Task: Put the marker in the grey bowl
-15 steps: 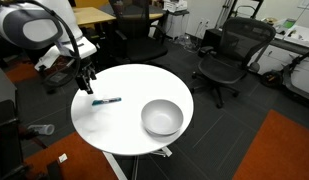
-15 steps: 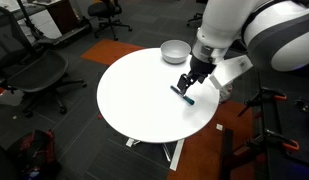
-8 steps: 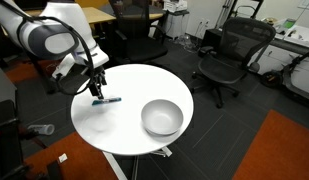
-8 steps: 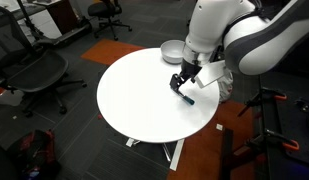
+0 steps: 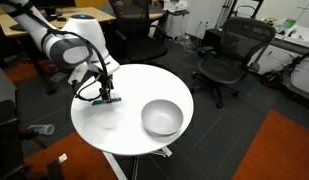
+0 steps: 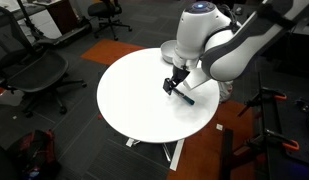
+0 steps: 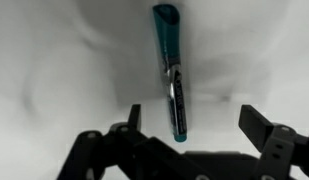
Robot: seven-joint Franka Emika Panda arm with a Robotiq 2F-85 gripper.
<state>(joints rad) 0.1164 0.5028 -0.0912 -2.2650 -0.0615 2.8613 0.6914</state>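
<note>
Between the spread-open fingers (image 7: 256, 122), flat on the table (image 5: 104, 128), lies the marker (image 7: 170, 70), long axis square across their closing line, slightly off-centre. Meanwhile the grey bowl (image 5: 162, 118) sits well apart.

An office: mesh swivel chairs (image 5: 230, 52), wooden desks (image 5: 98, 12), carpet floor (image 5: 285, 150).

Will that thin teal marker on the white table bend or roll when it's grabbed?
The thin teal marker looks rigid and light, so it should lift without bending. Its smooth round barrel lies flat on the white round table, so a nudge from the open gripper would probably roll it.
</note>
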